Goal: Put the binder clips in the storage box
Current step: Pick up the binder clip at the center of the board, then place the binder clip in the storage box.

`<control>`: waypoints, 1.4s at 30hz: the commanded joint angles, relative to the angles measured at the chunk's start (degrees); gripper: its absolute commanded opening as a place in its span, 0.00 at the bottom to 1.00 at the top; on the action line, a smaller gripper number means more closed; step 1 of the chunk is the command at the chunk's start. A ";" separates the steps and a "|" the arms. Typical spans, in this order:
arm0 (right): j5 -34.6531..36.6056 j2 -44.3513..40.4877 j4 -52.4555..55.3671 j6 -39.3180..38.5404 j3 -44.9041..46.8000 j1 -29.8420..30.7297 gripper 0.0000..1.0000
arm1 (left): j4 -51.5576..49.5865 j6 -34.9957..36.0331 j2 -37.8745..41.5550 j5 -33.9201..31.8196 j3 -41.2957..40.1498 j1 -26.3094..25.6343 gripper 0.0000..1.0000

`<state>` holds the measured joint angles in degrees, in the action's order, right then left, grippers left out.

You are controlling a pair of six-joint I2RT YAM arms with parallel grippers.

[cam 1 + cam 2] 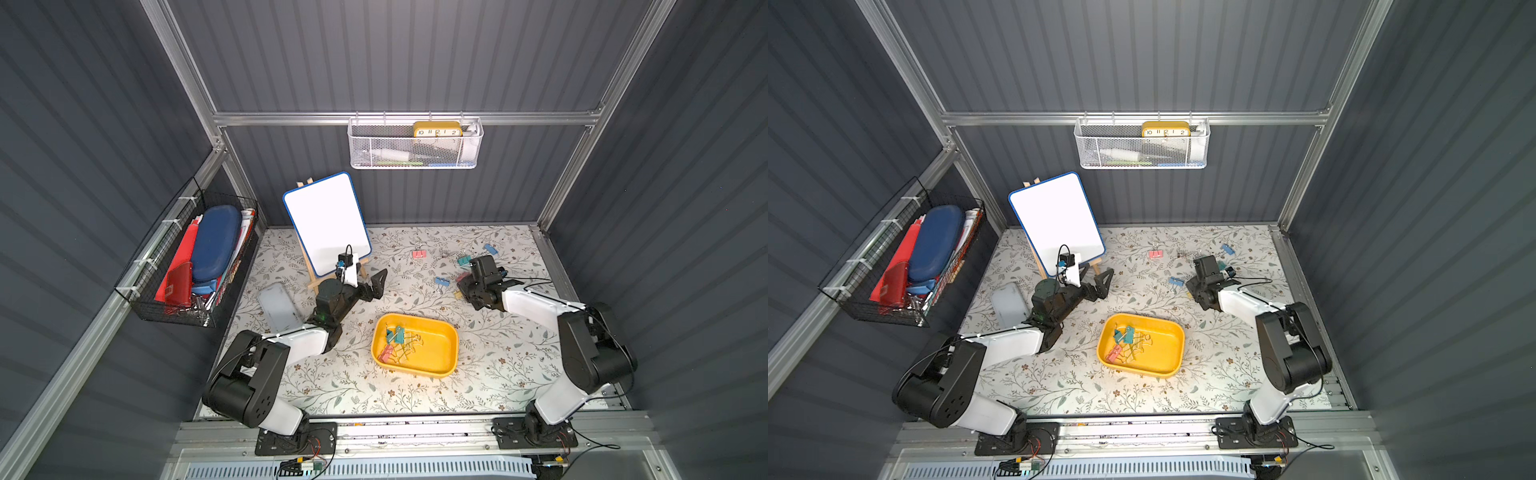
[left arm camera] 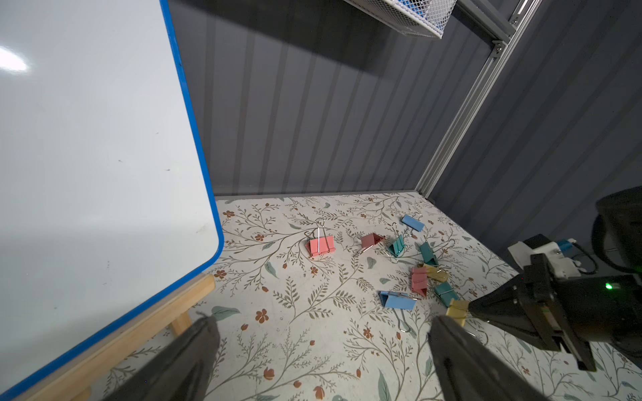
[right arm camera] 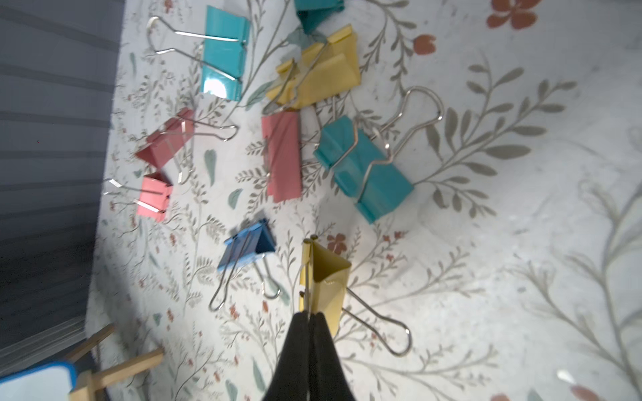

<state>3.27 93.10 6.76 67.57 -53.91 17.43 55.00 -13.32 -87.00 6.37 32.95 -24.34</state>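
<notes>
A shallow yellow plastic storage box [image 1: 438, 353] on the floral tabletop [image 1: 498, 374] holds a tangle of teal, pink and yellow binder clips [image 1: 398, 341], too bunched to count. It lies well apart from both sets of jaws, between the two arms. The right gripper [image 3: 310, 314] has its jaws pinched together on the edge of a yellow binder clip [image 3: 330, 277], with the others scattered just beyond its tips, while the left gripper [image 2: 321, 323] stands with jaws wide, holding nothing. The left wrist view shows ten on the tabletop: three pink, three teal, two blue, two yellow.
</notes>
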 commanded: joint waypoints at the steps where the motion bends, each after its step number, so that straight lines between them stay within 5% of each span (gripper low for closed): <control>1: -3.52 -5.56 -0.42 -3.17 2.41 0.62 0.00 | -0.25 0.97 0.00 0.57 1.45 -0.01 0.99; 10: -10.41 -18.43 6.37 -15.34 1.84 9.01 0.00 | -0.24 0.76 -0.03 0.85 1.48 0.00 0.99; 18: -13.87 -16.08 14.25 -23.31 -2.76 21.53 0.00 | -0.24 0.75 -0.32 0.84 1.55 -0.01 0.99; 22: -9.56 -17.65 17.58 -24.54 0.72 21.88 0.00 | -0.29 0.75 -0.14 0.84 1.46 -0.01 0.99; 42: -19.89 -4.34 8.23 -25.73 2.76 22.72 0.04 | -1.04 1.10 -1.09 0.08 2.20 -0.01 0.99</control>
<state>-15.44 88.25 16.62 41.47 -51.51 39.86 54.85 -13.32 -87.18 6.37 33.08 -24.34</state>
